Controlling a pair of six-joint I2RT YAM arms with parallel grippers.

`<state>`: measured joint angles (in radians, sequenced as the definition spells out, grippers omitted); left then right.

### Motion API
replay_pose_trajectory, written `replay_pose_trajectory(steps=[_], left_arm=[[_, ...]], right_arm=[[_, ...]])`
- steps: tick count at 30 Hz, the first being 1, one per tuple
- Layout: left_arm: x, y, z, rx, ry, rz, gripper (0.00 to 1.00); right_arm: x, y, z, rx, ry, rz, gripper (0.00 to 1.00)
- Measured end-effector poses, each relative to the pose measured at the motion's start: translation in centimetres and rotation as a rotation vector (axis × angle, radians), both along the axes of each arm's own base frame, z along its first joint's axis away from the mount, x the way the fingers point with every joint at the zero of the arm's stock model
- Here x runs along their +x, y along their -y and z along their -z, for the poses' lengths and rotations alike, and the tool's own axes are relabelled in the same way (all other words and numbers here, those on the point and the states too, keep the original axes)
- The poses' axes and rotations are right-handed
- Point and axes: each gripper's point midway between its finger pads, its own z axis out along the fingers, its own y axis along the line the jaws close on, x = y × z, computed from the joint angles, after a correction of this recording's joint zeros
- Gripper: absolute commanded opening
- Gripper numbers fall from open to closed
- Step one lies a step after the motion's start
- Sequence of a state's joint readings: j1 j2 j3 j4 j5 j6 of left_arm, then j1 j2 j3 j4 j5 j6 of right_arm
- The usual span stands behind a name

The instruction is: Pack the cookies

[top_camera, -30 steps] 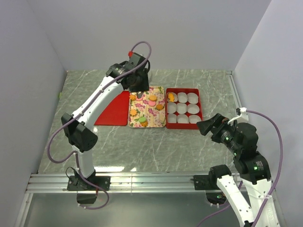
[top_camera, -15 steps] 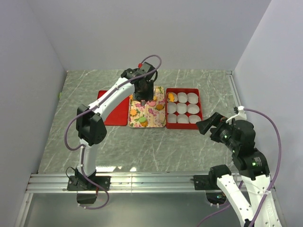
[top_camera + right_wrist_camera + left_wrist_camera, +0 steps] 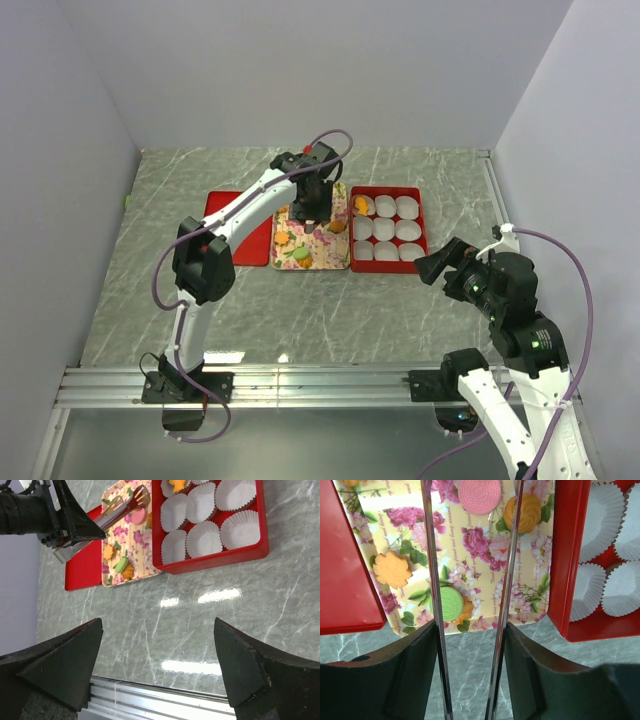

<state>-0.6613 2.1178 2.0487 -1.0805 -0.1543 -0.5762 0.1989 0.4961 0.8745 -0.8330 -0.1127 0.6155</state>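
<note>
My left gripper (image 3: 471, 630) holds a pair of metal tongs (image 3: 432, 555), whose two blades stand apart over the floral tray (image 3: 480, 570). Between and just past the blade tips lies a pink cookie (image 3: 480, 495), with an orange cookie (image 3: 522, 512) to its right. A flower-shaped orange cookie (image 3: 392, 569) and a green cookie (image 3: 451, 604) resting on another orange one lie nearer. The red box (image 3: 388, 250) holds white paper cups (image 3: 202, 539), and one orange cookie (image 3: 360, 204) sits in its far-left cup. My right gripper (image 3: 158, 622) hangs open above bare table, right of the box.
A flat red lid (image 3: 235, 228) lies against the tray's left side. The left arm (image 3: 250, 205) reaches over the lid to the tray. Grey walls close in the marble table on three sides, and an aluminium rail (image 3: 300, 385) runs along the near edge.
The left arm has come down, lowering the tongs over the tray. The tong blades have spread a little. The right arm has barely moved.
</note>
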Motion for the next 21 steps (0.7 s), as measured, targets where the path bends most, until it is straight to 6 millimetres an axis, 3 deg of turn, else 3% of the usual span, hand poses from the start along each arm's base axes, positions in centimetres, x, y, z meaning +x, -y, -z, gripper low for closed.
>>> replay_pose_trajectory(steps=[4,8,14,17,21], left_arm=[[0.0,0.1,0.3,0.004,-0.005,0.001,0.52],[0.0,0.1,0.6,0.009,-0.011,0.001,0.37],[0.0,0.1,1.1,0.017,-0.017,0.001,0.34],[0.3,0.1,0.2,0.018,-0.005,-0.004,0.33],[1.3,0.6,-2.6,-0.016,0.050,-0.013,0.31]], right_arm=[[0.0,0.0,0.0,-0.004,0.000,-0.001,0.98],[0.0,0.1,0.1,-0.008,0.000,0.000,0.98],[0.0,0.2,0.2,-0.011,-0.004,0.003,0.98],[0.0,0.2,0.2,-0.011,-0.005,0.003,0.98],[0.0,0.2,0.2,-0.011,-0.005,0.003,0.98]])
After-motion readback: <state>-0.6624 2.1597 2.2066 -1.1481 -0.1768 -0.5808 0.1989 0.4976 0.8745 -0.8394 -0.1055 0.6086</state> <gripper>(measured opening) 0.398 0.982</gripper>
